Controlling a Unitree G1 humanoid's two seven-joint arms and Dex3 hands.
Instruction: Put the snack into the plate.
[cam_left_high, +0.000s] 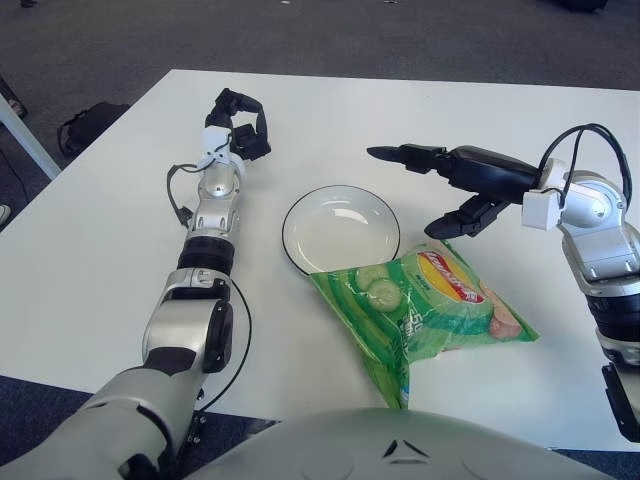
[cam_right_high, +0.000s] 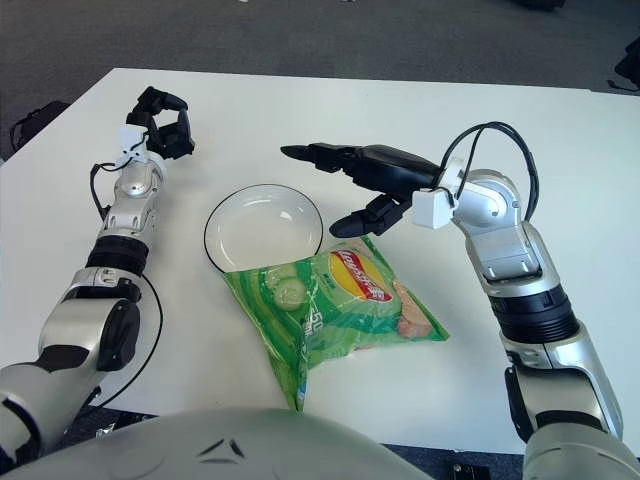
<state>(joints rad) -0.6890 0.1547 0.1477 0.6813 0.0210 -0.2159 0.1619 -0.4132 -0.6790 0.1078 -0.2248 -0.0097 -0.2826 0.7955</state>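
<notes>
Even, bright light fell on the white surface (cam_left_high: 100, 230), with only faint, soft shadows under the arms. Soft highlights sat on the plate's rim (cam_left_high: 341, 229) and a glossy sheen on the green snack bag (cam_left_high: 425, 310). Both views were sharp throughout; the carpet beyond the far edge looked dimmer.

Green snack bag (cam_left_high: 425, 305) flat on table, its edge overlapping white black-rimmed plate (cam_left_high: 340, 230)

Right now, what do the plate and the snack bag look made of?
Plate: likely glazed ceramic or melamine; glossy white with a thin dark rim and window glare.
Snack bag: thin plastic film, shiny and crinkled, printed green, one edge overlapping the plate rim.
Right hand hovers open above it; left hand shows left of the plate.
</notes>
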